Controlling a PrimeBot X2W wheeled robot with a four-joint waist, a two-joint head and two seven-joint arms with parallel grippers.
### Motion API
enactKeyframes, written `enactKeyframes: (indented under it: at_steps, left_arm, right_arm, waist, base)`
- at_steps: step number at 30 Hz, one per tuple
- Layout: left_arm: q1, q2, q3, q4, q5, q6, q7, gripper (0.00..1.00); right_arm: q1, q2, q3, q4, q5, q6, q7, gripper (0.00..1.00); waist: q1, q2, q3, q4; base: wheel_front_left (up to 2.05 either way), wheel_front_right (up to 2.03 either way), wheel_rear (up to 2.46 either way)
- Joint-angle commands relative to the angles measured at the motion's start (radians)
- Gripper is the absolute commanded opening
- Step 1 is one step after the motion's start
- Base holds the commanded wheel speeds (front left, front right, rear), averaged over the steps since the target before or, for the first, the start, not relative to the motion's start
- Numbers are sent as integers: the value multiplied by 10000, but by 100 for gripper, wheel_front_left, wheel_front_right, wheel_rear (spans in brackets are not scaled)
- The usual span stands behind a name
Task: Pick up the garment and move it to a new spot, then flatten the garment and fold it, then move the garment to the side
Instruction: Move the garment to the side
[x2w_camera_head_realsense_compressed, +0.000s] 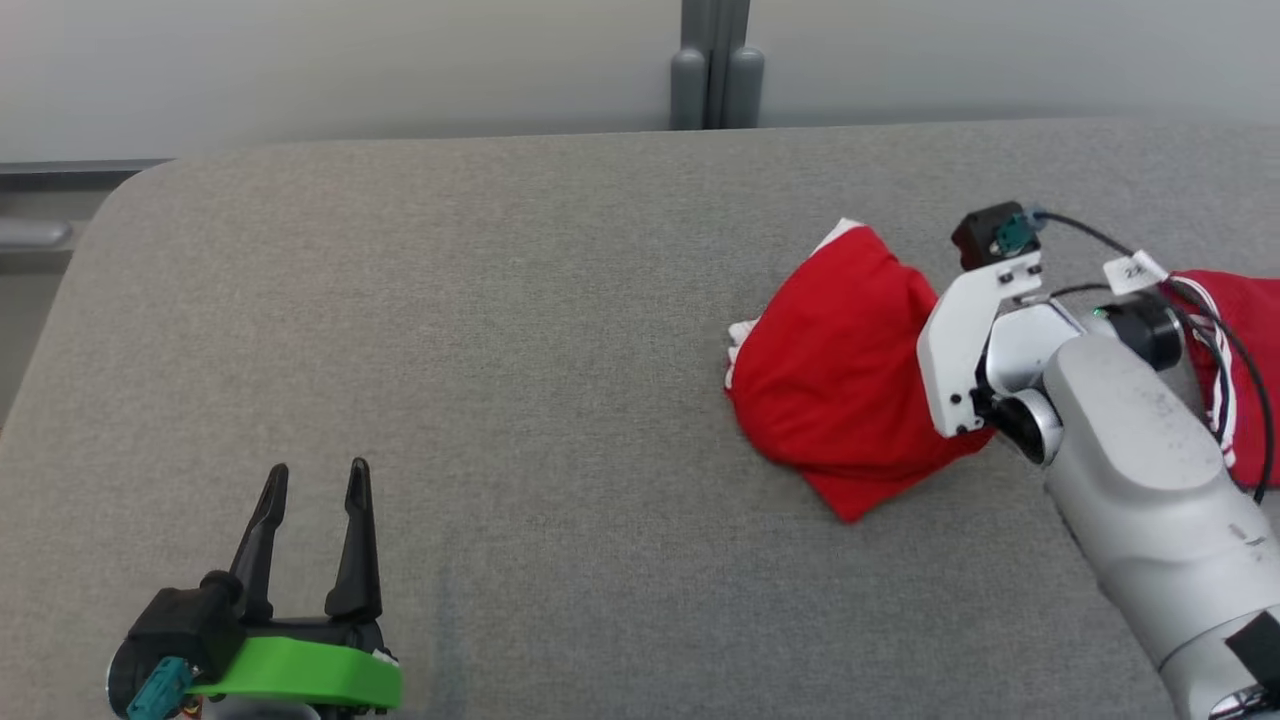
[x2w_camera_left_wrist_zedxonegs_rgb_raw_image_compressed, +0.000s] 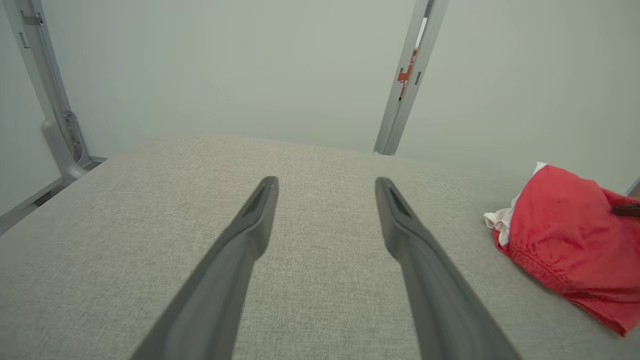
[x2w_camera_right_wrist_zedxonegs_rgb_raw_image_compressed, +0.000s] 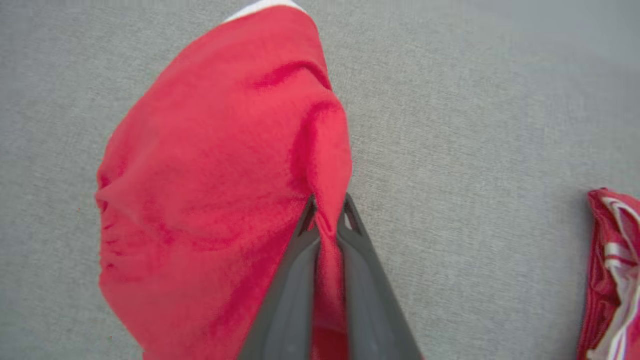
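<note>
The garment (x2w_camera_head_realsense_compressed: 835, 370) is a soft, matte red cloth bunched into a rounded, pillow-like heap on the right half of the table (x2w_camera_head_realsense_compressed: 500, 350). A sliver of white fabric peeks out at its far tip and another at its left edge. In the left wrist view its lower border shows a gathered, puckered seam, and the heap rests on the table surface.

The right end effector (x2w_camera_right_wrist_zedxonegs_rgb_raw_image_compressed: 327, 205) has its jaws drawn narrow, nipping a raised ridge of the red cloth. The fold runs up between the two smooth dark grey fingers (x2w_camera_right_wrist_zedxonegs_rgb_raw_image_compressed: 360, 260), and creases fan out from the pinch across the fabric. In the head view a white angular bracket (x2w_camera_head_realsense_compressed: 960, 340) and the pale, rounded metallic forearm (x2w_camera_head_realsense_compressed: 1140, 450) lie over the garment's right side, with thin black cables looping behind.

The left end effector (x2w_camera_head_realsense_compressed: 319, 468) hovers at the near left, well apart from the garment. Its long, tapering black fingers are spread wide with nothing between them, above a glossy green mount.

The table is covered in a grey woven textile with a fine fleck and has a rounded corner. A second garment (x2w_camera_head_realsense_compressed: 1235, 360), red with white stripes, lies crumpled at the right edge. A grey post (x2w_camera_head_realsense_compressed: 715, 65) stands against the plain pale wall (x2w_camera_head_realsense_compressed: 350, 70) behind.
</note>
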Motion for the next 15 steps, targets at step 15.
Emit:
enactKeyframes:
  at_steps: [15]
  left_arm:
    - [-1127,375,-171,-1119,461,-27,-29,100]
  right_arm:
    - [-1152,-3107,429,-2944,1359,-19,1967,0]
  waist:
    - [0,0,1728,-2742]
  base:
    - [0,0,0]
